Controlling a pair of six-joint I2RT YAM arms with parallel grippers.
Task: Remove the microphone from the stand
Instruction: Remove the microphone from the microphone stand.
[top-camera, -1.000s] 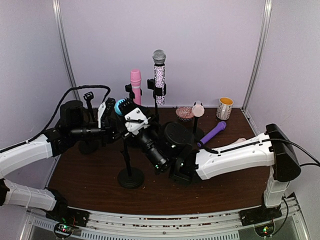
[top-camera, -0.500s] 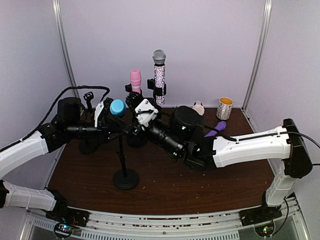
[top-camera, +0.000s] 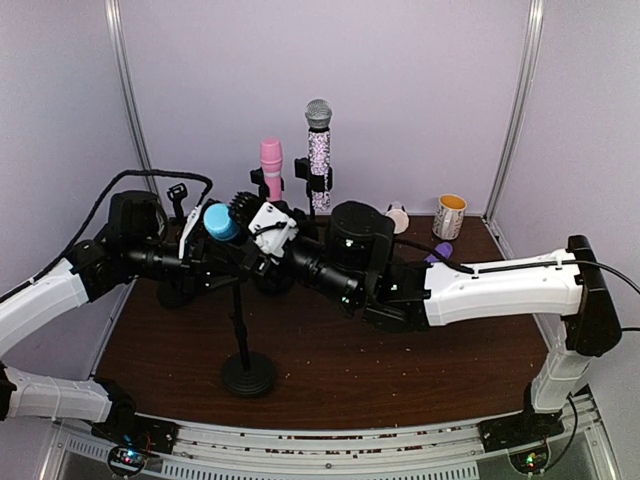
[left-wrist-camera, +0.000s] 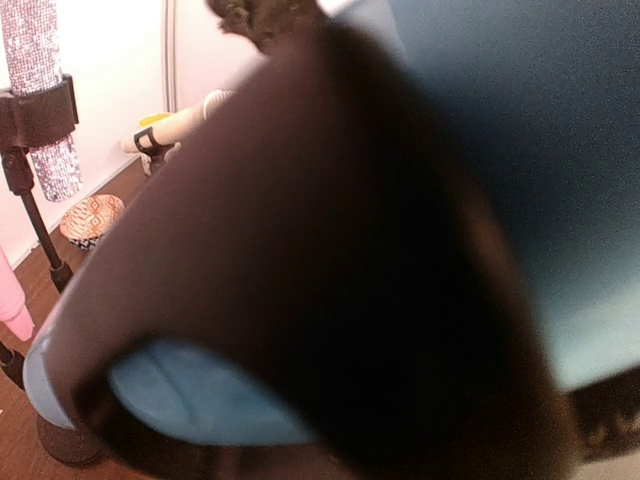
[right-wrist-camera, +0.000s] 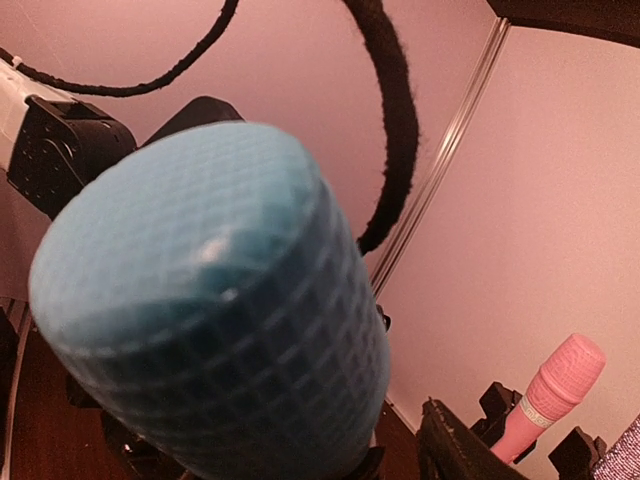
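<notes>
The blue-headed microphone sits tilted in the clip of a black stand with a round base, near the table's middle front. My right gripper, with black fingers, is shut on the microphone body just right of the head. My left gripper comes in from the left and is closed on the top of the stand under the head. In the right wrist view the blue mesh head fills the frame. The left wrist view is blocked by a blurred black and blue shape.
At the back stand a sparkly microphone and a pink one, each on its own stand, plus an empty stand at the left. A yellow mug, a purple microphone and a cream microphone are at the back right.
Both grippers, the microphone head and the top of the stand have moved left. The stand base has shifted towards the front. The right arm has stretched out further left.
</notes>
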